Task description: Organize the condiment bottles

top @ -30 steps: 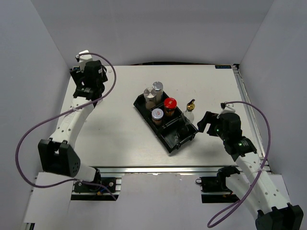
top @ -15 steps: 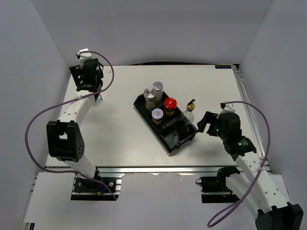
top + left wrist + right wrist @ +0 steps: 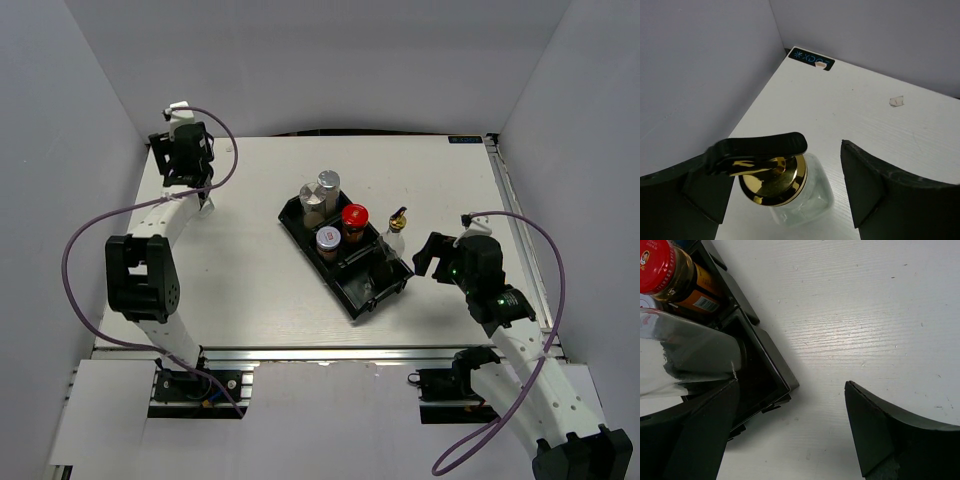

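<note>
Lot: condiment bottles, part sorted
1. Corner glass bottle (image 3: pixel 812 192): clear, square-shouldered, with a polished gold spout (image 3: pixel 772 180). It stands at the 10 o'clock corner of the matte white worktop (image 3: pixel 250 290). The left gripper (image 3: pixel 777 167) straddles it, jaws wide apart and holding nothing, likely lined up for a pick-up.
2. Second glass bottle (image 3: pixel 397 228): inside the tray, at its 3 o'clock side. The right gripper (image 3: pixel 790 385) is near it, jaws wide and empty.
3. Black plastic tray (image 3: pixel 378 292): also holds silver-capped shakers (image 3: pixel 320 195), a red-capped jar (image 3: pixel 354 217) and a white-and-red-lidded jar (image 3: pixel 329 239), grouped upright toward 11 o'clock

Clear glass bottle (image 3: pixel 800 197), glossy gold cap (image 3: pixel 774 181)
</note>
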{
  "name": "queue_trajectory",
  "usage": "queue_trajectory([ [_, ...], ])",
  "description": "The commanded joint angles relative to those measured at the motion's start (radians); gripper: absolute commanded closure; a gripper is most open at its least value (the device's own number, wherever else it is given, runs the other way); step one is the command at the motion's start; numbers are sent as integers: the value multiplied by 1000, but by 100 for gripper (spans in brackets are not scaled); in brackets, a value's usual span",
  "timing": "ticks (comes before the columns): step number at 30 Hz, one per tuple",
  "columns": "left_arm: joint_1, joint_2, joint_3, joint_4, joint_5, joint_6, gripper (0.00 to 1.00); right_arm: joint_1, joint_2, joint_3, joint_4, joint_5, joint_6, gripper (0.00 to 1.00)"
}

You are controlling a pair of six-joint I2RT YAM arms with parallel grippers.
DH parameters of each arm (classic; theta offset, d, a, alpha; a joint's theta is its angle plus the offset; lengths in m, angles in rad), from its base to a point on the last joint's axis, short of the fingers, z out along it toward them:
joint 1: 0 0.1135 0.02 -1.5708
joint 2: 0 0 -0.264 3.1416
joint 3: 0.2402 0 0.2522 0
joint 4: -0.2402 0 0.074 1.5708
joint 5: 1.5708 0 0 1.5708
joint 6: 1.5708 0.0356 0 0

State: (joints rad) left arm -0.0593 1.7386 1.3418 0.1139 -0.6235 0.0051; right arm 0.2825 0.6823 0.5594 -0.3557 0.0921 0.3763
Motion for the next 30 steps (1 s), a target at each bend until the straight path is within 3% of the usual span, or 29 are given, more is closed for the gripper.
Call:
queue_trajectory([
  [1,9,-2,33,18,16,16,10,-3,-4,20,26,20,-16,11],
  [4,9,7,33,33,24,21,20,-3,-3,20,26,23,-17,11],
  [5,9,12,37,30,25,22,27,-2,0,20,27,24,-16,11],
  [6,10,21,49,24,27,22,41,-2,0,20,29,24,-17,11],
  [10,9,15,54,4,33,18,69,-3,8,22,26,29,-16,11],
  [15,9,-62,20,-9,71,-39,96,-3,13,20,27,29,-14,11],
  [23,-8,-313,-9,-100,237,-192,100,-3,-7,14,17,72,7,11],
  [28,-129,-462,-35,-108,257,-272,100,-2,-4,10,8,130,39,11],
  [30,-231,-496,-18,-167,171,-277,100,-3,-7,8,6,129,39,11],
])
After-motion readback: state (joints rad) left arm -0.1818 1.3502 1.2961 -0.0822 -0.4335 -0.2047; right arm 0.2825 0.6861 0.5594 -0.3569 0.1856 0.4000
